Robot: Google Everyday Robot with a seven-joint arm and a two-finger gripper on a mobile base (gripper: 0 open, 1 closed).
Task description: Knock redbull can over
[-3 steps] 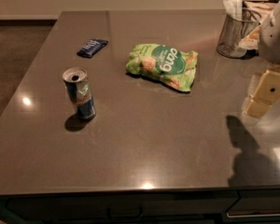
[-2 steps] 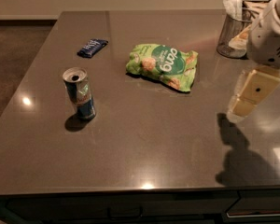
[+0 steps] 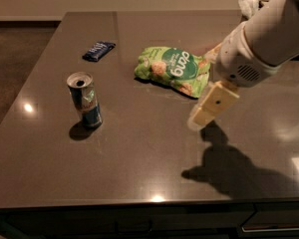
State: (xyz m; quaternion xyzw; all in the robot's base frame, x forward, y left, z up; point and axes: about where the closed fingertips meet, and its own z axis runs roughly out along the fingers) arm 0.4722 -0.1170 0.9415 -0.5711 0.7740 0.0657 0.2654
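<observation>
The redbull can (image 3: 84,100) stands upright on the left part of the dark grey table (image 3: 139,158); it has a blue and silver body and an open silver top. My gripper (image 3: 205,114) hangs over the table's middle right, well to the right of the can and apart from it. It sits just below the right end of the green chip bag (image 3: 173,69). The white arm reaches in from the upper right.
A flat dark blue snack bar wrapper (image 3: 98,50) lies behind the can towards the far left. A white cloth (image 3: 249,5) shows at the far right edge, mostly hidden behind the arm. The table's front edge runs along the bottom.
My arm has swung left and forward, moving the gripper from the right edge towards the table's middle. It now hides the metal cup at the back right. The can has not moved.
</observation>
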